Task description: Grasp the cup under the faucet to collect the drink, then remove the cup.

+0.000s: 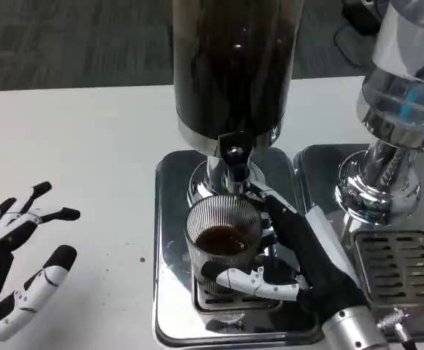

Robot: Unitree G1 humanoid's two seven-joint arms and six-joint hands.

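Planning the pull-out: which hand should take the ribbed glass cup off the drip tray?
Right. The right hand is already closing around the ribbed clear glass cup with dark drink in it, under the black faucet. The left hand is held open above the white table, well away.

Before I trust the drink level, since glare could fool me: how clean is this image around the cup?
Head view: bright glare on the chrome drip tray and the second dispenser's base; the ribbed cup, with the right hand closing around it, is fairly sharp, dark liquid visible inside; the left hand looks soft at the frame edge.
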